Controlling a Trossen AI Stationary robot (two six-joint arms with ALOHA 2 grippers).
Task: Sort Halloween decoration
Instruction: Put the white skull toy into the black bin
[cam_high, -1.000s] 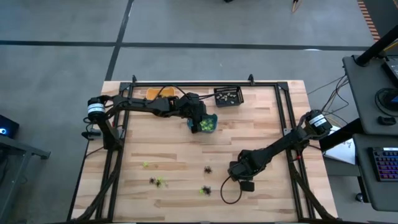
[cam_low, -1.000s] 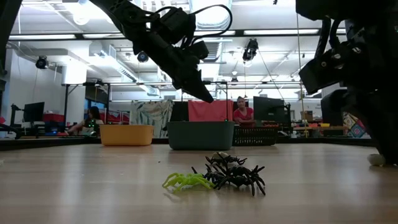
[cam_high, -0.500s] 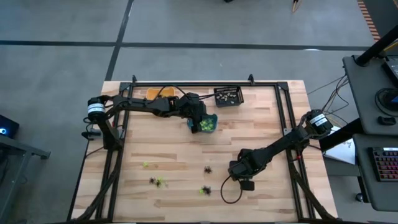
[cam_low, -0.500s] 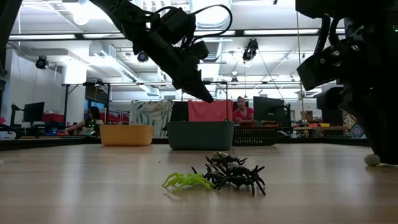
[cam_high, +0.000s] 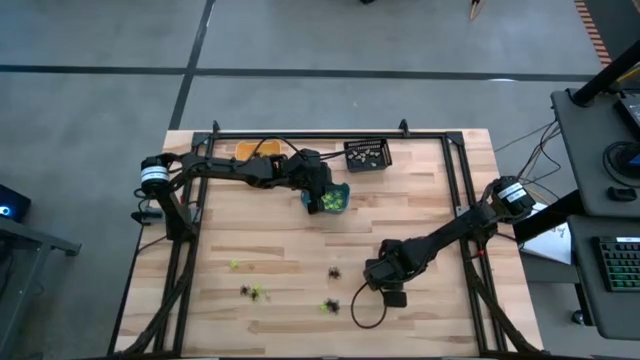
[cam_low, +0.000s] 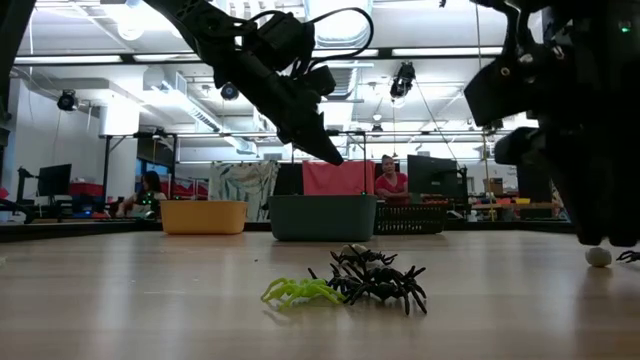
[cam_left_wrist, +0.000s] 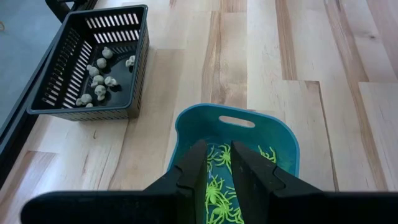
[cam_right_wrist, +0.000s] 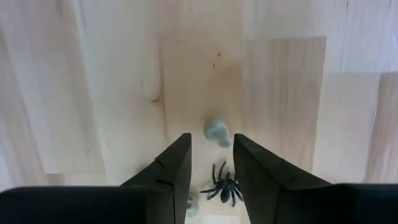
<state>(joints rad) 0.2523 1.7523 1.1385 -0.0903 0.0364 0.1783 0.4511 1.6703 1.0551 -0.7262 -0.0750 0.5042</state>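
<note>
Right pincer (cam_right_wrist: 211, 180) parted and empty over a black spider (cam_right_wrist: 222, 185) and pale trinket (cam_right_wrist: 216, 132) at five o'clock on the worktop (cam_high: 420, 200); left pincer (cam_left_wrist: 217, 180) slightly parted, empty, above green spiders (cam_left_wrist: 224, 193) in the teal bin (cam_left_wrist: 186, 127) near twelve o'clock.

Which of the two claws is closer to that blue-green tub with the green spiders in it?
Left. The left gripper hangs right over the teal bin; the right gripper is far off, above a black spider.

Tabletop (cam_left_wrist: 298, 68) of pale, smooth butcher-block wood with visible grain and joined planks; teal bin (cam_left_wrist: 283, 134) of smooth, slightly glossy plastic; black basket (cam_left_wrist: 134, 59) of matt slotted plastic; lime spiders (cam_left_wrist: 217, 186) of glossy moulded plastic; black spider (cam_right_wrist: 222, 185) likewise plastic; arm frames of dark matt metal
</note>
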